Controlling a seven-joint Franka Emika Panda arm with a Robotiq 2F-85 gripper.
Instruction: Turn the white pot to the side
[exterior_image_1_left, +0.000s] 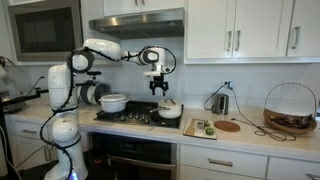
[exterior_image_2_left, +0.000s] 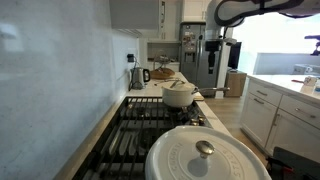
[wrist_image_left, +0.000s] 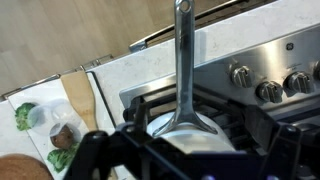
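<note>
the small squat white pot with a pale rim (exterior_image_1_left: 170, 110) stands upright on a burner of the black gas stove (exterior_image_1_left: 135, 117), at the grate end next to the pale stone desk (exterior_image_1_left: 255, 137); looking along the stove in an exterior view, the pot (exterior_image_2_left: 179, 96) shows again. a long steel handle (wrist_image_left: 182, 60) reaches out from the pot across the grates in the wrist view. straight above the pot hangs the black hand (exterior_image_1_left: 160, 91), spread wide and clamped on nothing, with a gap of air between it and the pot. its dark fingers (wrist_image_left: 98, 152) show low in the wrist view, on either side of the handle's root. at the other end of the stove from the pot sits a wider shallow white lidded pot with a metal knob (exterior_image_2_left: 205, 158). on the desk just beside the pot lies a pale cutting board with green vegetables (wrist_image_left: 40, 120). a steel kettle (exterior_image_1_left: 220, 102) stands near the pot, and a round wire basket (exterior_image_1_left: 290, 108) sits well apart from it. steel stove knobs (wrist_image_left: 270, 90) line the stove panel near the pot.
</note>
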